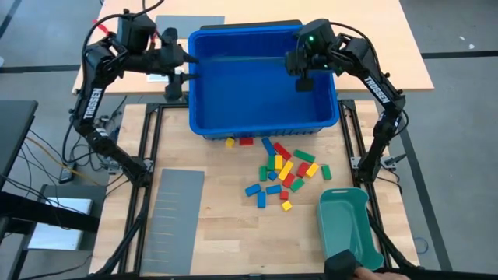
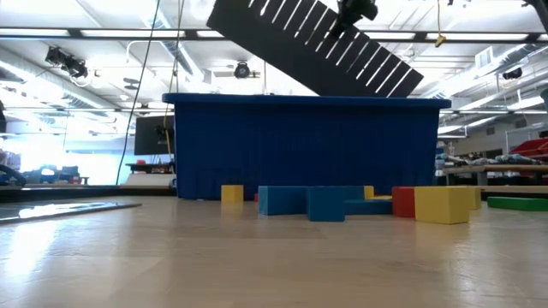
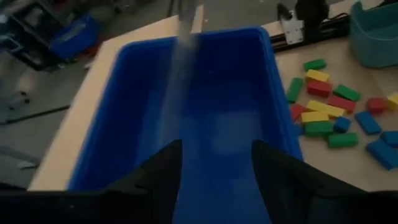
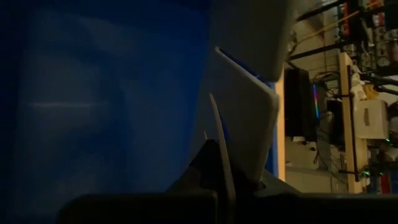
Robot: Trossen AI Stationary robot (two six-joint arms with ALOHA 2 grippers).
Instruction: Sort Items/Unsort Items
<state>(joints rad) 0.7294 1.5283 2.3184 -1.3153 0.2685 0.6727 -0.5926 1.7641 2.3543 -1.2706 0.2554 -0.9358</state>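
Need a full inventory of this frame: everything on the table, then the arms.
blocks: a couple dozen, red, yellow, green and blue, scattered on the table in front of the bin
bin: one, blue, back centre of the table
held divider sheet: one, grey, slotted, tilted above the bin
flat divider sheet: one, grey, slotted, lying at the table's front left
tray: one, teal-green, front right of the table
table: one, light wood
left pincer: one, dark, open, at the bin's left rim
right pincer: one, dark, shut on the held divider sheet, over the bin's right side
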